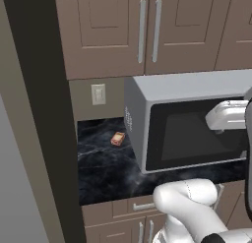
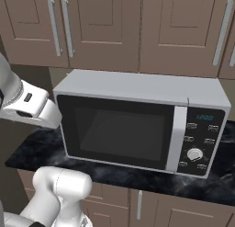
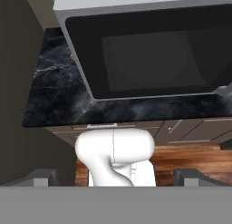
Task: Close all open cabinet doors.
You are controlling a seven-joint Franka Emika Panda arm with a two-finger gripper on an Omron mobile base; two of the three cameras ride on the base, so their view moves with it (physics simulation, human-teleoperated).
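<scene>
Taupe-brown cabinet doors hang above the microwave. In the left base view a left door (image 1: 101, 28) and a right door (image 1: 184, 25) meet at two vertical silver bar handles (image 1: 141, 30); both lie flush with their frame. In the right base view a pair of doors (image 2: 98, 28) and a wider door (image 2: 183, 31) also sit flush. My gripper (image 3: 117, 180) is open with nothing between its fingertips (image 3: 43, 177). It looks down at the microwave front and counter edge, below the doors and apart from them.
A silver microwave (image 2: 137, 125) with a dark glass door stands on the black marble counter (image 1: 106, 163). A small orange item (image 1: 117, 138) lies near the light switch (image 1: 98, 94). A tall dark panel (image 1: 44, 114) bounds the left. Drawer fronts (image 1: 140, 206) run beneath.
</scene>
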